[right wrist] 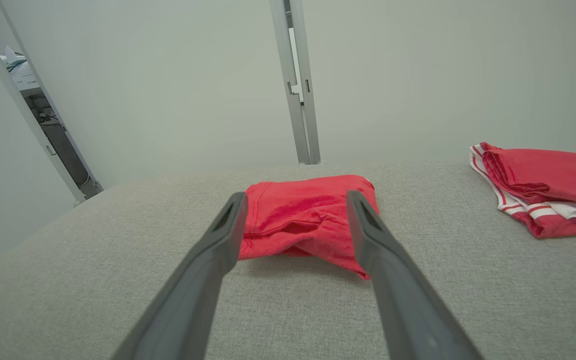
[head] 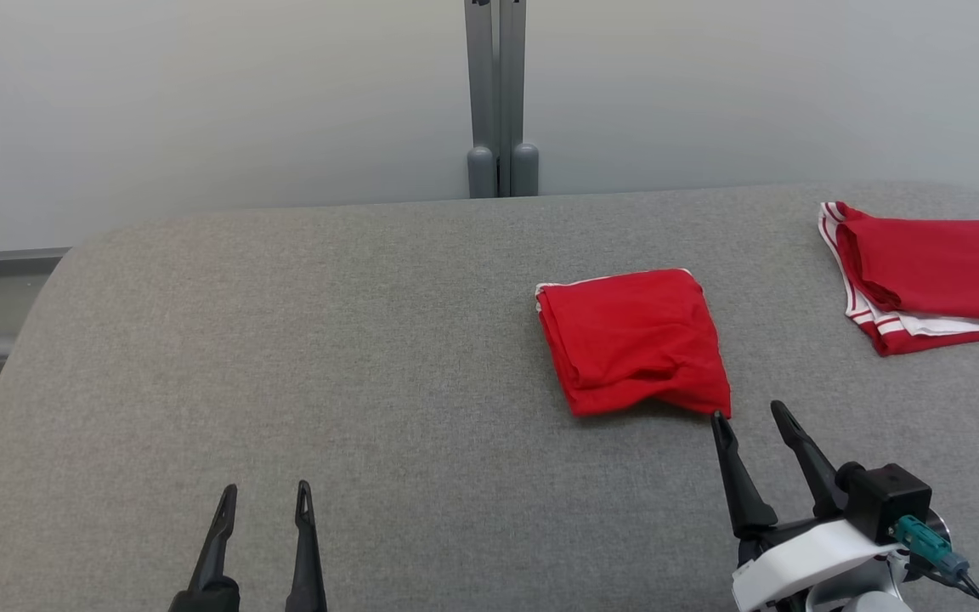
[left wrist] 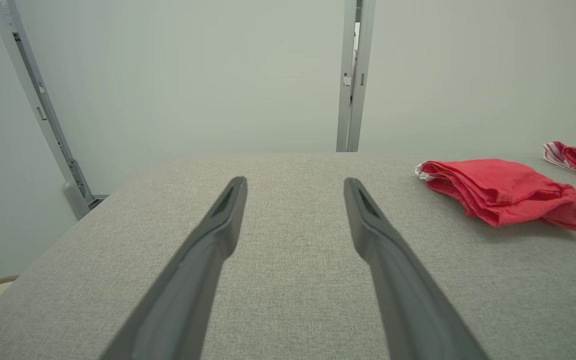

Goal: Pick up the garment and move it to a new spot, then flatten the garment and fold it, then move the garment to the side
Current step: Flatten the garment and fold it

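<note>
Your left gripper (head: 267,487) and right gripper (head: 749,412) gape empty. The garment (head: 634,340) lies just above the right one. A striped cloth (head: 931,280) sits upper right.

I am seeing the striped garment (head: 936,285) running off the right edge, the left gripper (head: 267,487) off the bottom.

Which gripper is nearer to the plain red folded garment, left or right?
Right. The right gripper sits by the near right corner of the plain red garment, raised and still short of its edge. The left gripper is far to its left.
</note>
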{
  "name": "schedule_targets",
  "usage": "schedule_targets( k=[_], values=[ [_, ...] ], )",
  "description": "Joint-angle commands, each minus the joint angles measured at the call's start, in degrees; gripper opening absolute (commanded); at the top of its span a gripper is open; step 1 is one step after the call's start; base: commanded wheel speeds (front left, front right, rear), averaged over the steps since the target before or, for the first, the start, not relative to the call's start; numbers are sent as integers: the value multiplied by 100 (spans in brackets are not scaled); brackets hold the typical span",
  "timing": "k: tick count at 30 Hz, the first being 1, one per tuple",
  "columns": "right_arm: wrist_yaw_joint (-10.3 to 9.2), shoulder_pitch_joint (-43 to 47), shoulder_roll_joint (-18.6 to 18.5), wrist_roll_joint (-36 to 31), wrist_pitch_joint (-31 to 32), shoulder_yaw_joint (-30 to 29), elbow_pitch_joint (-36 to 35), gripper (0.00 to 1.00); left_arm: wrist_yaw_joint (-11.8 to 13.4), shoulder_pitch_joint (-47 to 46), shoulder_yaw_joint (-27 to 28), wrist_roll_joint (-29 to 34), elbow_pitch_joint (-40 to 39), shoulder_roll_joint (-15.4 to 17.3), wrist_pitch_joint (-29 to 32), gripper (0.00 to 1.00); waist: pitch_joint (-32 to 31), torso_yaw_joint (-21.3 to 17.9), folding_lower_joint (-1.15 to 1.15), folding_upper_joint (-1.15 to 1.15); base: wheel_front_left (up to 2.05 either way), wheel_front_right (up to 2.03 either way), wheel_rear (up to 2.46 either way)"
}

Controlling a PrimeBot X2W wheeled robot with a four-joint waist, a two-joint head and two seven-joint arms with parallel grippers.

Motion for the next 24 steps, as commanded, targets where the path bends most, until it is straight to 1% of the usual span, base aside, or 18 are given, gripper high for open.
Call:
schedule_targets(
  k=[1, 24],
  values=[
    [2, 63, -8, 39, -13, -17, 10, 100, 11, 92, 6, 46, -21, 11, 2, 100, -2, 0, 0, 0, 0, 0, 0],
    [2, 83, -11, 62, -13, -22, 40, 100, 23, 32, -54, 5, -15, 11, 3, 100, 11, 7, 0, 0, 0, 0, 0]
  ],
)
